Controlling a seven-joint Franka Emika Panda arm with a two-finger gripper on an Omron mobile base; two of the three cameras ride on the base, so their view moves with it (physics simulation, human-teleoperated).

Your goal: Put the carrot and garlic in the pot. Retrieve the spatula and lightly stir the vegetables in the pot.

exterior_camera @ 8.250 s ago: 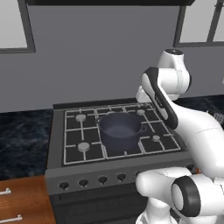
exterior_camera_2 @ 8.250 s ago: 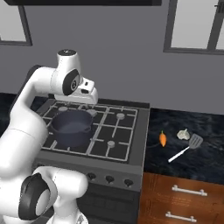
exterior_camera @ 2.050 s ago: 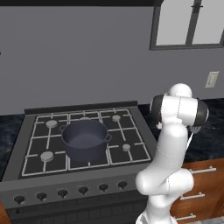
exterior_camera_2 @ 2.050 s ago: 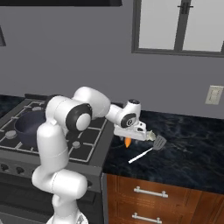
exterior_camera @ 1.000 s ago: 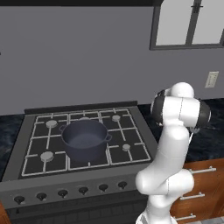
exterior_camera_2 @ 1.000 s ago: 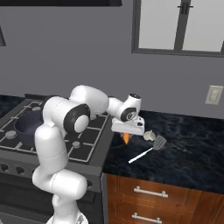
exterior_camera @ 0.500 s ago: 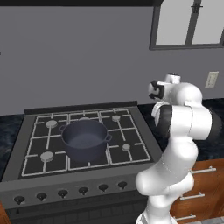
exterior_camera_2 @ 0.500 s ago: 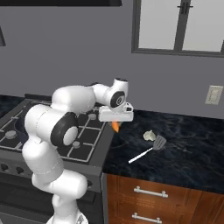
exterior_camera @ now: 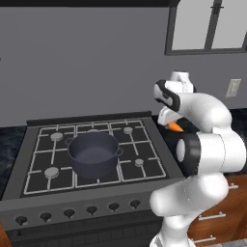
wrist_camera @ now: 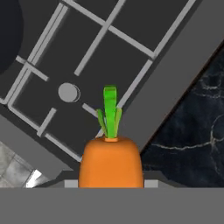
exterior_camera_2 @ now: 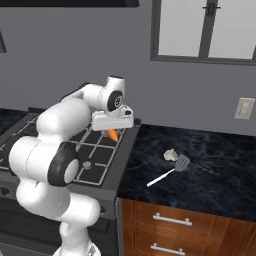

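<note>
One carrot (wrist_camera: 111,162) hangs in the gripper (exterior_camera_2: 113,131), whose jaws are part closed on it, above the right edge of the stove (exterior_camera: 38,166). From the hand camera the carrot's green top points toward the grates, with a burner cap (wrist_camera: 68,92) beyond it and the stove's rim running beside the dark marbled surface (exterior_camera_2: 215,165). From the left base camera the carrot (exterior_camera: 174,127) shows as an orange tip under the hand, to the right of the pot (exterior_camera: 93,153), which sits in the middle of the stove, well apart from it. On the surface to the right of the stove lie the garlic (exterior_camera_2: 170,155) and the spatula (exterior_camera_2: 169,171), the garlic just beside the spatula's blade, its handle pointing toward the front edge.
</note>
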